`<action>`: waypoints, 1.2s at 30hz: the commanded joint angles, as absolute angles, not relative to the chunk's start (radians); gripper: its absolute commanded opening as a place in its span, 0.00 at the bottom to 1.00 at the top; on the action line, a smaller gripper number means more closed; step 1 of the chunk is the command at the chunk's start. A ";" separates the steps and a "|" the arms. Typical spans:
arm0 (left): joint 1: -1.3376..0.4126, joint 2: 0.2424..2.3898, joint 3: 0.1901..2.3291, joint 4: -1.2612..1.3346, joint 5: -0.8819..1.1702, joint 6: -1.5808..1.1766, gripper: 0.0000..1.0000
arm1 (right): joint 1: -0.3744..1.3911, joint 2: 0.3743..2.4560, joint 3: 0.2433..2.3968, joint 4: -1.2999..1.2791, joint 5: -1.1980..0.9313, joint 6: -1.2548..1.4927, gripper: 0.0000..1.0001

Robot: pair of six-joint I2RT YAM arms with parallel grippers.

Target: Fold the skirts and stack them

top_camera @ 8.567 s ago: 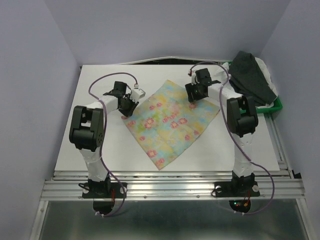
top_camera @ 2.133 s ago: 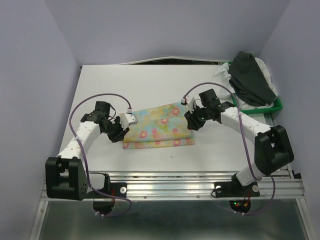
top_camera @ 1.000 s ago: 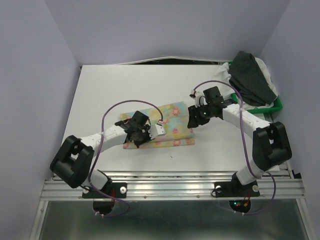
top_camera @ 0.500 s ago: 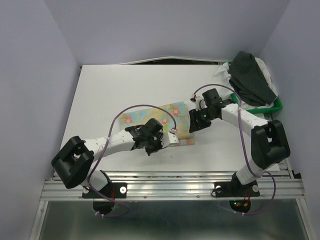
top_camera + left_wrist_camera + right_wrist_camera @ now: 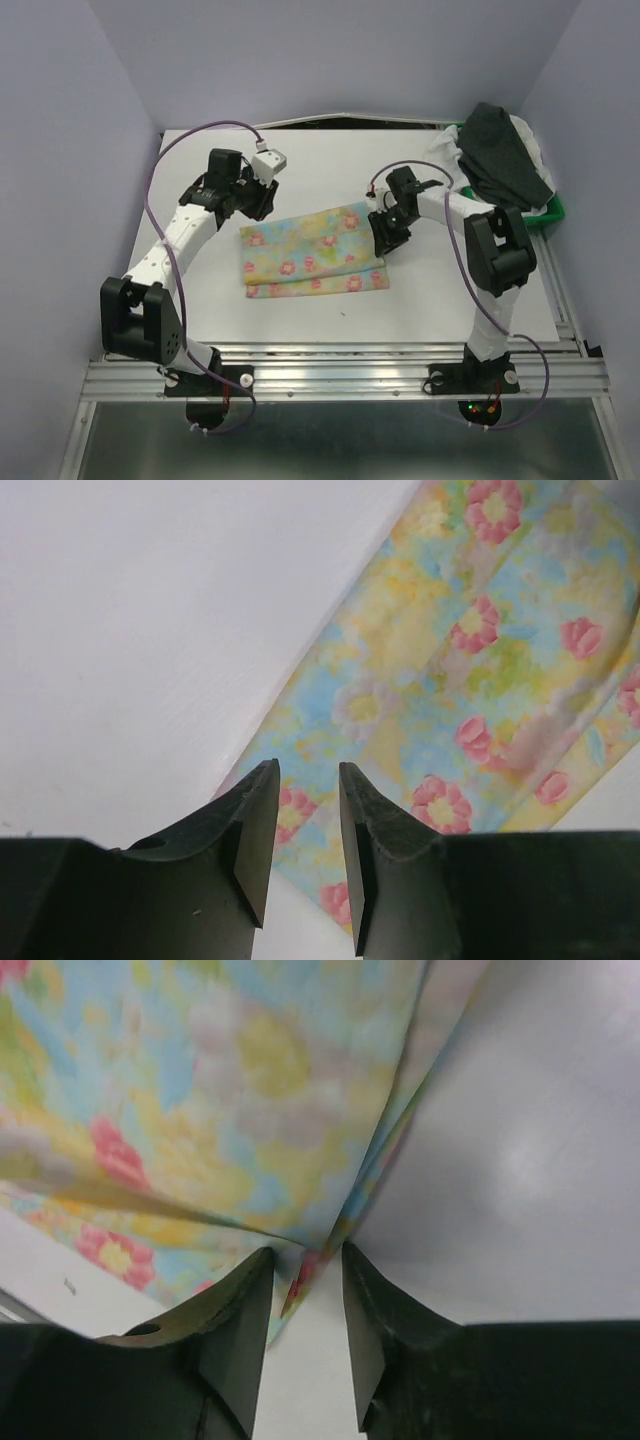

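Note:
The yellow floral skirt (image 5: 315, 250) lies folded in a flat band at the table's middle; it also fills the left wrist view (image 5: 470, 680) and the right wrist view (image 5: 220, 1090). My left gripper (image 5: 258, 205) (image 5: 307, 780) hovers open over the skirt's back left corner with nothing between its fingers. My right gripper (image 5: 385, 238) (image 5: 305, 1260) is at the skirt's right edge, open, and a corner of the folded layers pokes into the gap. The dark charcoal skirt (image 5: 505, 150) lies heaped on the white skirt (image 5: 445, 145) at the back right.
A green tray (image 5: 553, 212) under the two heaped skirts sits at the table's right edge. The white table (image 5: 300, 150) is walled by lilac panels at the back and sides. A metal rail runs along the near edge.
My left arm rose above the skirt's back left corner, and its gripper opened. My right gripper shifted toward the front at the right edge and narrowed a little.

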State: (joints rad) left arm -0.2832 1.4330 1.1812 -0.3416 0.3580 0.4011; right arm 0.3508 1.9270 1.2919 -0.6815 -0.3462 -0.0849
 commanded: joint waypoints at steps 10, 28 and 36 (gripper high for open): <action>-0.104 1.551 1.226 -0.416 0.379 0.433 0.43 | 0.350 2.346 2.010 -0.540 -0.023 -0.285 0.35; -0.230 1.741 1.129 -0.340 0.453 0.468 0.21 | 0.256 1.888 1.436 -0.560 -0.425 0.150 0.57; -0.451 1.569 0.959 -0.310 0.384 0.408 0.01 | 0.235 1.950 1.342 -0.542 -0.528 0.215 0.58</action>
State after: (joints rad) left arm -0.3790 1.6848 0.9878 -0.3099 0.4156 0.4374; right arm 0.2413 1.9434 1.3251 -0.5621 -0.4416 0.1574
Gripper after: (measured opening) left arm 0.070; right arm 0.577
